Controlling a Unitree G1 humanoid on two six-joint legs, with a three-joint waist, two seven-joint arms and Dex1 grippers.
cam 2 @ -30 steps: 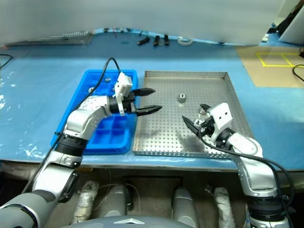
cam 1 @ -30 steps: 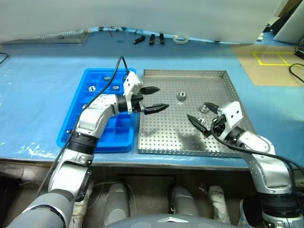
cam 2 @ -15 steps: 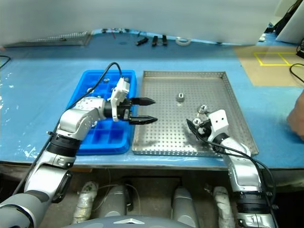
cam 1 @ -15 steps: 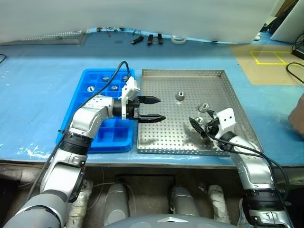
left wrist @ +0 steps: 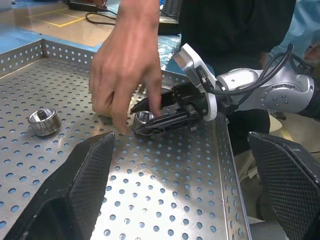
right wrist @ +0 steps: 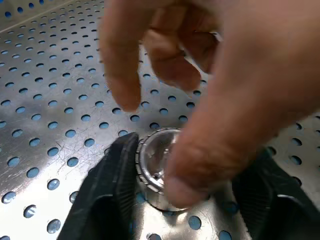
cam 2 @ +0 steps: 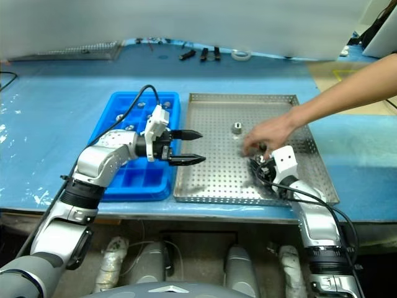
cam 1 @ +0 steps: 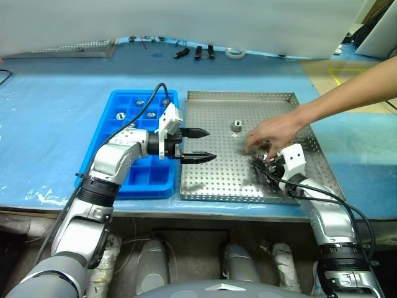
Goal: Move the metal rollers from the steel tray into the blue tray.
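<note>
The steel tray [cam 1: 217,180] lies right of the blue tray [cam 1: 127,181], whose far compartments hold metal rollers [cam 1: 118,115]. One roller [cam 1: 236,126] stands loose in the steel tray's far middle. Low over the tray's right side, my right gripper [cam 1: 259,165] is closing on another roller [right wrist: 156,165] that rests on the perforated floor. A person's hand [cam 1: 268,133] hovers over that roller with its fingers [right wrist: 192,180] down on it. My left gripper [cam 1: 209,144] is open and holds nothing. It points right, level, above the steel tray's left edge.
The person's arm [cam 1: 344,90] reaches in from the right across the steel tray's far right corner. Small black tools [cam 1: 193,51] and a tape roll [cam 1: 234,53] lie at the back of the blue table. A grey mesh panel [cam 1: 74,46] sits back left.
A person's hand has come in from the right and settled over the roller at my right gripper. That gripper sank lower and partly closed around the roller. My left gripper shifted a little toward me.
</note>
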